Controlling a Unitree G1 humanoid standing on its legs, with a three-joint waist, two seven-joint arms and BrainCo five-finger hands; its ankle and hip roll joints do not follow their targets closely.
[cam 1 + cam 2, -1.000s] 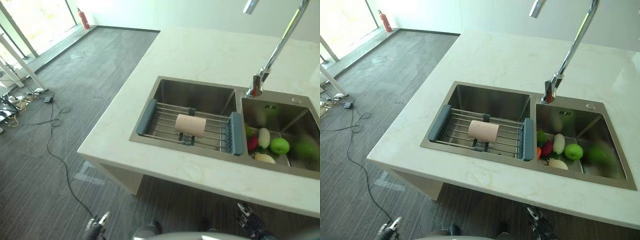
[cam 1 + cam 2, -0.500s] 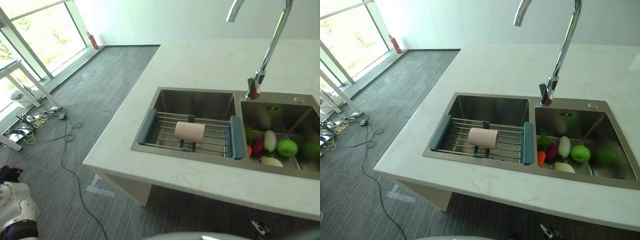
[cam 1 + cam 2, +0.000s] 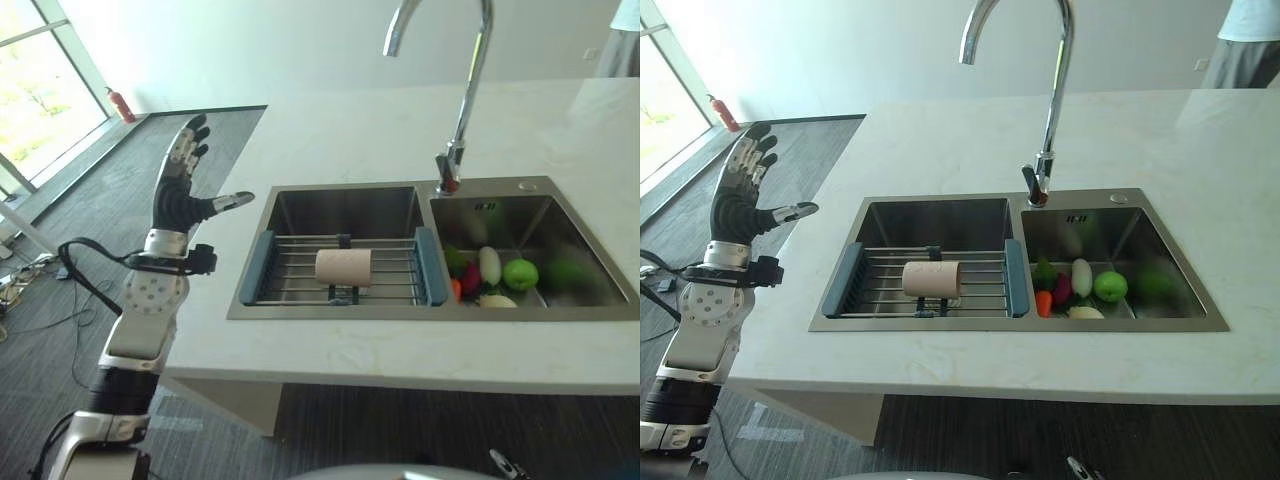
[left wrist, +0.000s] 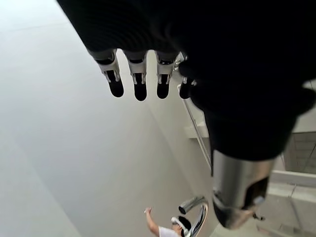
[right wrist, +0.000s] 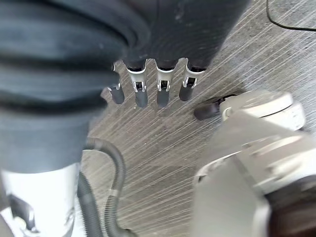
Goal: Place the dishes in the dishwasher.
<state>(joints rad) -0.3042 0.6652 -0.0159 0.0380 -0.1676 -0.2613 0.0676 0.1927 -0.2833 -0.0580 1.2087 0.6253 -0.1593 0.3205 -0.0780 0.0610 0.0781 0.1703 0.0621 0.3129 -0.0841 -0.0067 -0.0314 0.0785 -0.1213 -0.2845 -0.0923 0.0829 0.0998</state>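
Observation:
A pale pink cup (image 3: 343, 267) lies on its side on a wire drain rack (image 3: 295, 268) with blue ends, set across the left basin of a steel double sink (image 3: 330, 205). My left hand (image 3: 181, 188) is raised beside the counter's left edge, well left of the rack. It is open, with fingers (image 4: 140, 84) straight and spread, and holds nothing. My right hand (image 5: 162, 89) hangs low over the grey floor, fingers straight and open, its fingertips just showing at the bottom edge (image 3: 1077, 467).
The right basin holds a green apple (image 3: 520, 274), a white vegetable (image 3: 488, 265) and red and orange pieces. A tall curved faucet (image 3: 462, 110) stands behind the sink. White counter (image 3: 560, 120) spreads to the right. A person (image 3: 1246, 35) stands at the far right corner.
The camera has swung, so the whole scene shifted. My left arm has risen from below the view to beside the counter, hand open. The cup and rack lie as before.

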